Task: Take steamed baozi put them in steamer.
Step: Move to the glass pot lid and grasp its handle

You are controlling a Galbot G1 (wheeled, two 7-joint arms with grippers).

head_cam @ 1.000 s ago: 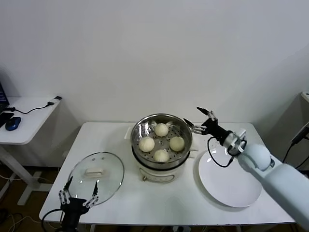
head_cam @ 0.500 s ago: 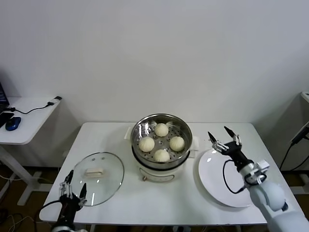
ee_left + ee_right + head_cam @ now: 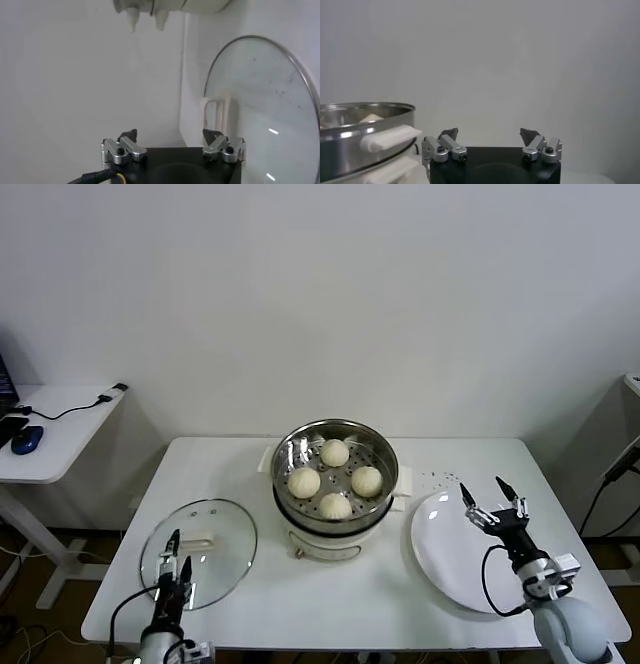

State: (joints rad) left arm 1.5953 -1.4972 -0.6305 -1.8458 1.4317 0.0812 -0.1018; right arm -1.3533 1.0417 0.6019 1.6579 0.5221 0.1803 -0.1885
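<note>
Head view shows you the white table (image 3: 260, 609) carrying the steamer (image 3: 336, 514) at its centre, with all four steamed baozi (image 3: 335, 452) sitting on its perforated floor, the white plate (image 3: 450, 569) just to the steamer's right and the glass lid (image 3: 215, 534) lying flat to its left. Your right gripper (image 3: 494, 502) hangs over the plate's far edge, arm drawn low to the table's right corner, jaws spread wide and holding nothing. Your left gripper (image 3: 173, 549) stands at the near left edge over the lid, its jaws likewise apart and empty.
</note>
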